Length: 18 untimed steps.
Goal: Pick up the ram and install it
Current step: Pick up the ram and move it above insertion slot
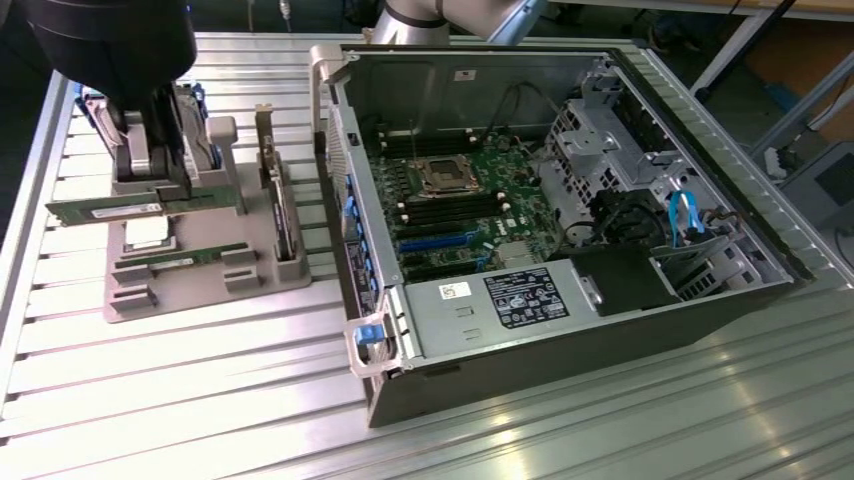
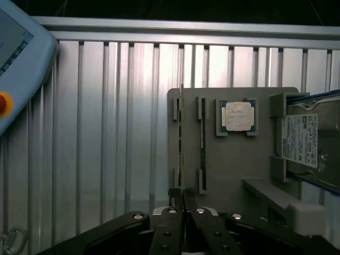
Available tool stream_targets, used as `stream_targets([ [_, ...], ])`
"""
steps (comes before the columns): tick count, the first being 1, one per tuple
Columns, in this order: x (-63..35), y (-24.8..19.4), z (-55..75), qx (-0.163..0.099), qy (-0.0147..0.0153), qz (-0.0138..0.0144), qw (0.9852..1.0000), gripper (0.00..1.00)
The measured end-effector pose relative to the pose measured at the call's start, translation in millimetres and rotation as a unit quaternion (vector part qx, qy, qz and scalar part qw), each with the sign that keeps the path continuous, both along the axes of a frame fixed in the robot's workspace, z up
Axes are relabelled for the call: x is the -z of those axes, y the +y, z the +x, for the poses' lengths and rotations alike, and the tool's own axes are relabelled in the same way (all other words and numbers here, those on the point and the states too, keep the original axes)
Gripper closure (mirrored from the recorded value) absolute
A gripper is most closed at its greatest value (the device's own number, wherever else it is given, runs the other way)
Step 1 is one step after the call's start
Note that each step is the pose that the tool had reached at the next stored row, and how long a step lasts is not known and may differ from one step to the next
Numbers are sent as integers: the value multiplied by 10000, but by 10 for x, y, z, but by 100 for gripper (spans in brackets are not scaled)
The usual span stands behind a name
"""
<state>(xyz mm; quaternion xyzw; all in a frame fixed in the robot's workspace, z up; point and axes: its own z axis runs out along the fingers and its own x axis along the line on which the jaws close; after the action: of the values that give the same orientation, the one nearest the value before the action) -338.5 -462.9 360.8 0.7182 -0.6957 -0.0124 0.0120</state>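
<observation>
Hanging over the grey holder [image 1: 200, 290] at the exterior view's left, the claw [image 1: 163, 188] has its fingers pinched narrow on the ram [image 1: 94, 211]. The green stick lies level and on edge just above the holder, with one end reaching past the holder's rim toward the exterior view's left. Under it in the holder sit a processor [image 1: 147, 238] and a second stick [image 1: 187, 258], and a card [image 1: 276, 200] stands upright at the holder's side nearest the case [image 1: 534, 370]. The case lies open on the slatted table [image 1: 200, 400], well apart from the ram, with its motherboard [image 1: 454, 200] bare. In the wrist view the claw [image 2: 184, 204] has its two fingers drawn close together on the ram [image 2: 181, 143], seen edge-on as a thin line that runs past the holder's [image 2: 239, 164] rim. The second stick [image 2: 202, 133] rests in its slot just beside the ram, the processor [image 2: 237, 116] lies beyond that stick, and a hard drive [image 2: 308, 141] sits at the holder's far side. A pendant [image 2: 21, 53] with a red button lies on the table [image 2: 106, 133], apart from the holder.
</observation>
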Motion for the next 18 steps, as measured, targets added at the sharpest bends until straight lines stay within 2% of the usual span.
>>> stream_targets([
  [9, -236, 0, 8, 6, 0, -47, 10000, 88],
  [14, -341, 0, 11, 6, 0, -64, 10000, 88],
  [18, -363, 0, 11, 6, -1, -66, 10000, 88],
])
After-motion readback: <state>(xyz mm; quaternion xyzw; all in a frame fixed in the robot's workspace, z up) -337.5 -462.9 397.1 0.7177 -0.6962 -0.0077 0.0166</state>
